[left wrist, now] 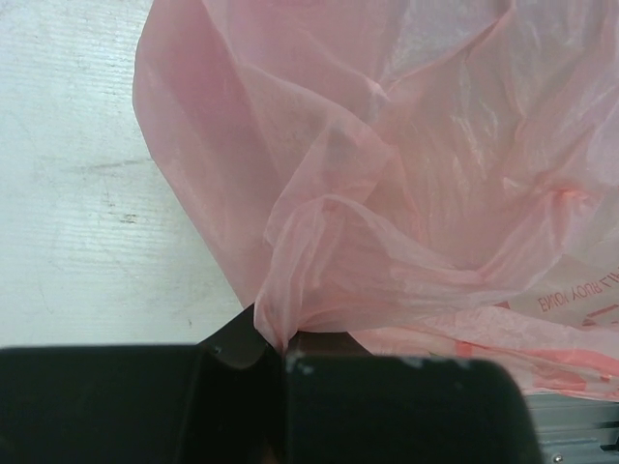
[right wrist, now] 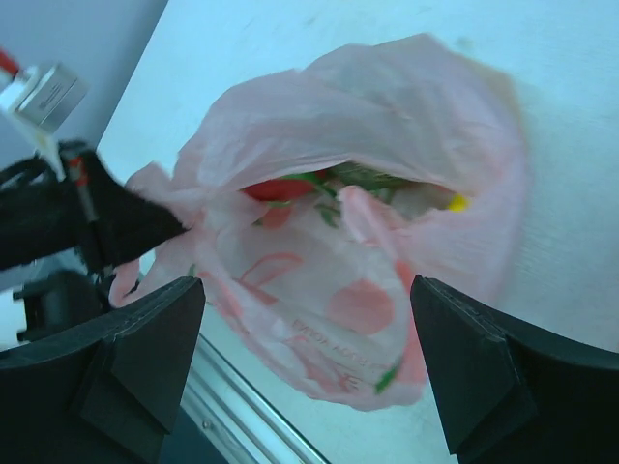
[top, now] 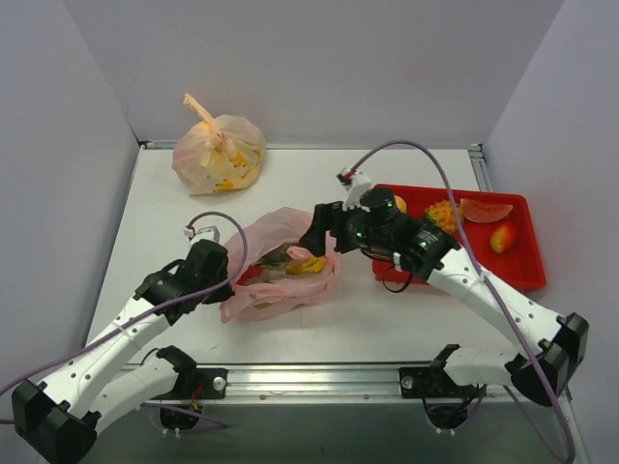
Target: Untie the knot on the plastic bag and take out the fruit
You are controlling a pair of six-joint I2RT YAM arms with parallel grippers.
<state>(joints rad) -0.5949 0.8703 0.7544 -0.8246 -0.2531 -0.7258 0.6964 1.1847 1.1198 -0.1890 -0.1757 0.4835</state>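
Pink bag lying open on the surface, one end effector pinching it and the other spread above it.

The left end effector [left wrist: 285, 362] [top: 224, 280] is clamped tight on a gathered fold at the near-left edge of the plastic bag [left wrist: 387, 174] [top: 276, 280]. The right end effector [right wrist: 309, 358] [top: 324, 237] hangs over the bag's right rim with its fingers [right wrist: 145, 358] spread wide and nothing between them. The bag [right wrist: 387, 126] lies slumped about mid-surface, a little toward the left, with its mouth gaping. Inside it I can see fruit: a yellow banana bunch [top: 309, 264], something red [right wrist: 280, 188] and a bit of green [right wrist: 363, 176]. By the right edge sits a red tray [top: 522, 271] holding a pineapple [top: 443, 215], a watermelon slice [top: 486, 209] and a small reddish fruit [top: 503, 237]. A paler orange bag [top: 219, 155], tied shut, stands in the far-left corner.
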